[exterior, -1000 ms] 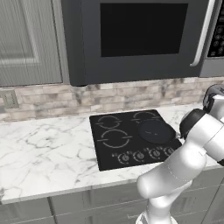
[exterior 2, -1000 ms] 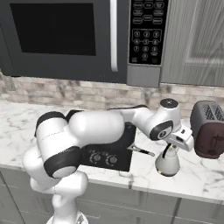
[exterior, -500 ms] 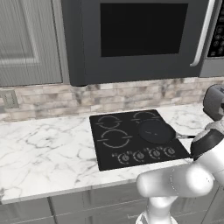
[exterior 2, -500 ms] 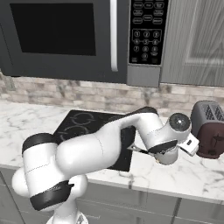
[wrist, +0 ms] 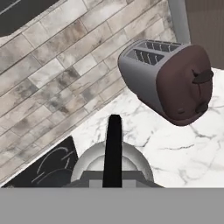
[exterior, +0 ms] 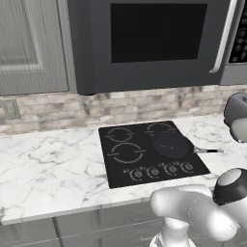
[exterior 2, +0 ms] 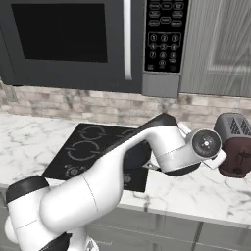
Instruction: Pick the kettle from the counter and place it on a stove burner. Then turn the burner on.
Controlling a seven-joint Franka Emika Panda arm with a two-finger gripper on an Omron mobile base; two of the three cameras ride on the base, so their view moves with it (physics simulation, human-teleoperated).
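In the hand view the kettle sits right under the hand, a pale grey dome with its thin black handle running up the middle. My gripper is shut on that handle. The marble counter lies below it, with a corner of the black cooktop at the lower left. The stove burner, the largest line circle, is at the cooktop's front left and also shows in the right base view. My forearm and wrist hide the kettle in the right base view.
A dark pan covers the right front burner, its handle pointing right. A row of knobs lines the cooktop's front edge. The toaster stands close behind the kettle, against the brick wall. A microwave hangs above the stove.
The arm has folded lower and reached further right toward the toaster. The kettle, which stood in plain sight beside the toaster a second ago, is now behind the forearm in the right base view.
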